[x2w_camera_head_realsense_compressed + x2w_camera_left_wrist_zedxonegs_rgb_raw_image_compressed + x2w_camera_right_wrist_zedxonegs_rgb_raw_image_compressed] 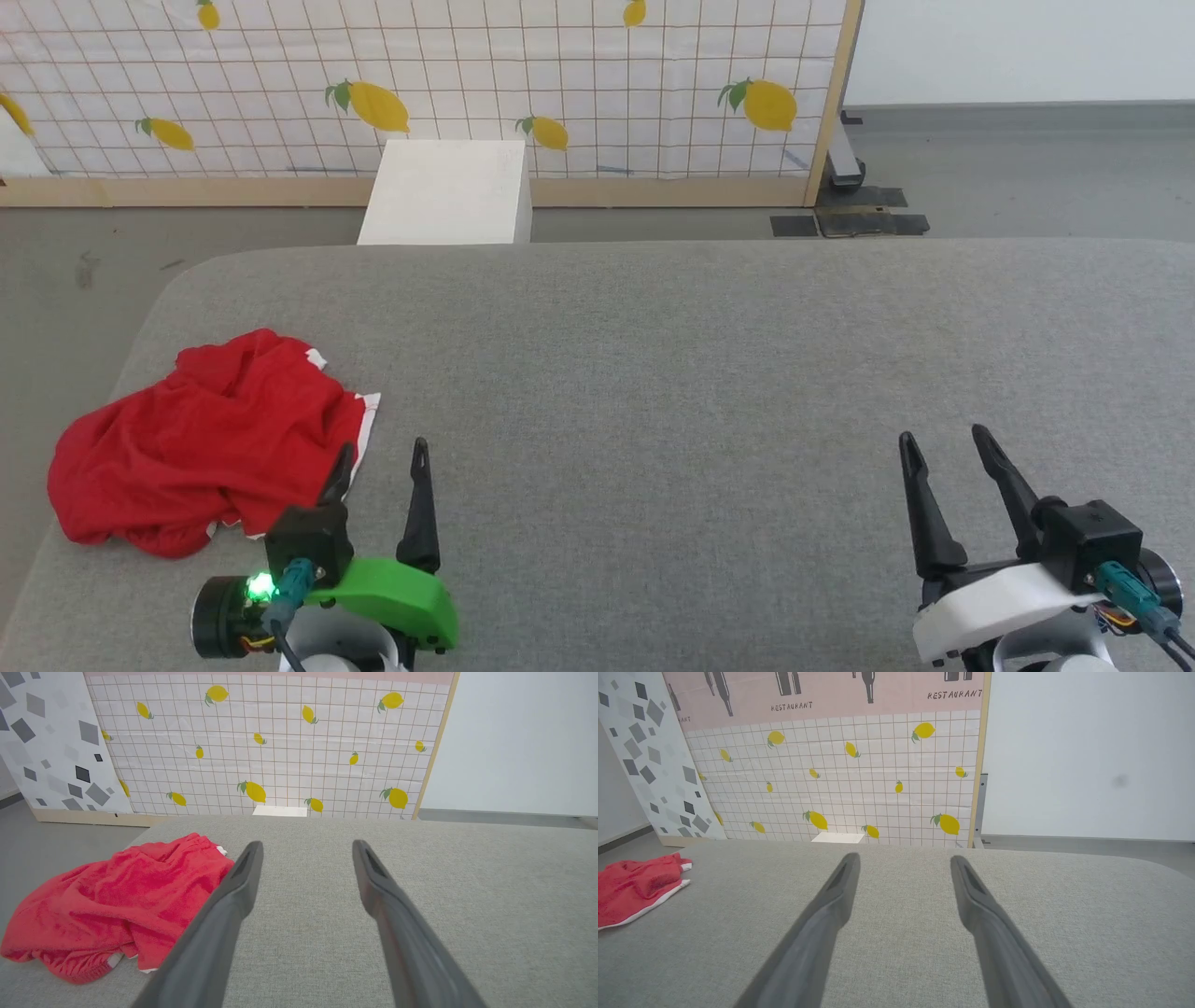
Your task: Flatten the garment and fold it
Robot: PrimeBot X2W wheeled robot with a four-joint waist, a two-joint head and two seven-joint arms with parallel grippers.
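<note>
A grey fabric-covered tabletop (672, 373) with rounded corners stood before a gridded panel (560, 75) printed with yellow lemons. A white box (448, 191) sat on the floor between them.

The garment (210, 443) lay in a crumpled red heap near the tabletop's left edge, with white trim (369, 411) showing along its right side. The left hand (384, 446) was spread wide and empty just beside that side. One finger crossed the cloth's edge in the head view, but it was above the cloth, not touching it. The right hand (941, 434) was also wide and empty, well apart over bare tabletop on the right.

The cloth looked soft, light and limp. It would likely sag and bunch when lifted by a single point, and might drag on the woven cover. The white-trimmed edge seemed the best hold, being nearest and firmer than the loose middle. The waistband could not be picked out in the heap.

The right wrist view showed a pink band above the lemon grid, and on it the word "RESTAURANT" (955, 694) could be read, repeated beneath dark bottle shapes. No label was legible on the garment.
</note>
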